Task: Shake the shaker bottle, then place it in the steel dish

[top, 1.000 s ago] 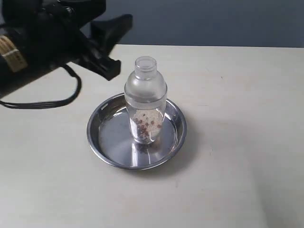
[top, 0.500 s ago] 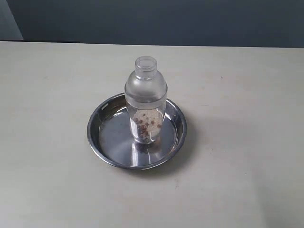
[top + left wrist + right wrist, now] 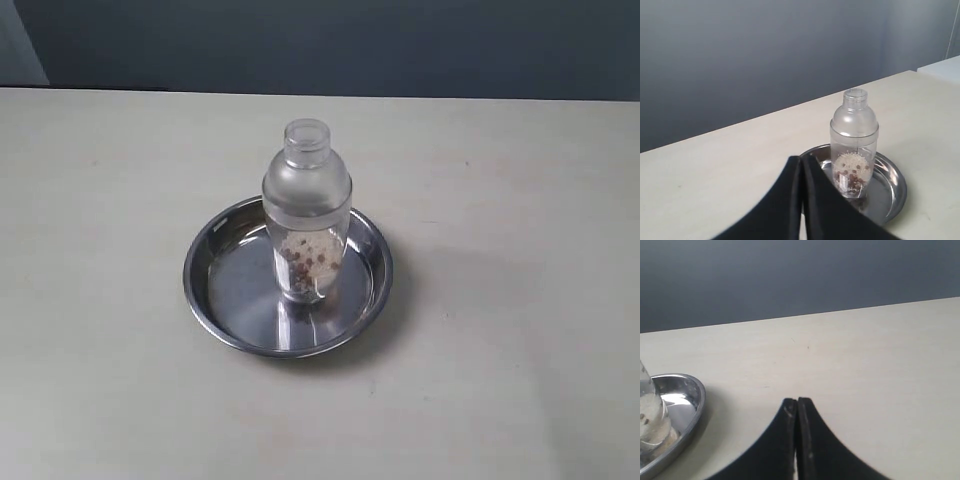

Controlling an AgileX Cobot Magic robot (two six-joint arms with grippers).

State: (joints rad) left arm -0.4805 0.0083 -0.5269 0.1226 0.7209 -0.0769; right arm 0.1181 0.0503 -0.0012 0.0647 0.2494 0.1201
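The clear shaker bottle (image 3: 307,212) stands upright inside the steel dish (image 3: 225,300), brown and beige bits settled in its lower part. Neither arm shows in the exterior view. In the left wrist view the bottle (image 3: 854,142) and dish (image 3: 892,187) lie beyond my left gripper (image 3: 801,159), which is shut, empty and well clear of them. My right gripper (image 3: 797,400) is also shut with nothing held; the dish's rim (image 3: 696,395) and a sliver of the bottle (image 3: 649,407) sit off to one side of it.
The pale table (image 3: 500,200) stretches all round the dish. A dark grey wall (image 3: 350,45) runs behind its far edge.
The left arm, which hung over the table's far left a second ago, has drawn back out of the exterior view. Bottle and dish have stayed put.
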